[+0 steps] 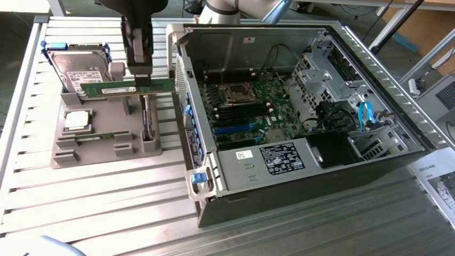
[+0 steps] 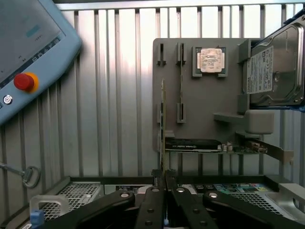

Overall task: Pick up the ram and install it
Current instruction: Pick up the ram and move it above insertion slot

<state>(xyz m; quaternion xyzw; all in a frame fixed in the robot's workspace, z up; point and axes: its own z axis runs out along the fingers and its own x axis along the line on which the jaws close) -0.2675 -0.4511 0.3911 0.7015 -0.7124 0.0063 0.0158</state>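
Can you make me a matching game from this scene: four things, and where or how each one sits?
1 ram
2 hard drive
3 processor chip
4 computer case

A lying flat in the grey tray
B open, insides showing
C clamped in the jaws above the tray
D propped on edge in the tray

Pairs: 1-C, 2-D, 3-A, 4-B.

The exterior camera, high and well back, looks down on the gripper (image 1: 142, 80), the grey tray (image 1: 99, 141) under it and the open computer case (image 1: 227, 42) beside it. The wrist camera looks straight down, close over that same tray.
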